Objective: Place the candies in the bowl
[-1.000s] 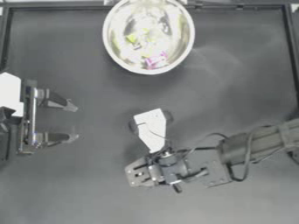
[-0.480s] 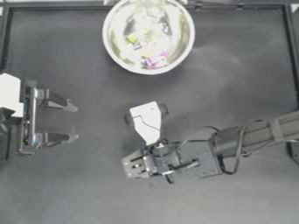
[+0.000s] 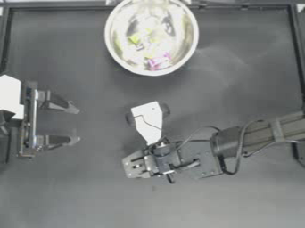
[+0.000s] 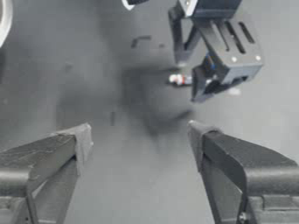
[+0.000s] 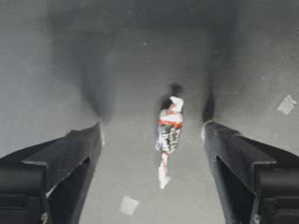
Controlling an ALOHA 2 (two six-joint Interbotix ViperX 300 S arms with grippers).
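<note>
The silver metal bowl (image 3: 119,55) stands at the table's far edge, near the middle. Inside it lie a yellow-green candy (image 3: 136,40) and a pink-and-white candy (image 3: 159,61). A thin white candy with reddish marks (image 5: 168,132) lies flat on the table between the jaws of my right gripper (image 5: 153,127), which is open and touches nothing. From above, the right gripper (image 3: 133,166) sits low at the near middle and hides that candy. The left wrist view shows the same candy (image 4: 179,79) beside the right gripper (image 4: 198,65). My left gripper (image 3: 67,123) is parked open at the left.
The right arm (image 3: 268,133) stretches in from the right edge, with its white wrist block (image 3: 147,119) above the gripper. Small pale specks (image 5: 286,105) lie on the dark table (image 3: 238,71).
The right gripper has shifted a little left and farther from the near edge, settling low around the thin candy. The left arm has not moved.
</note>
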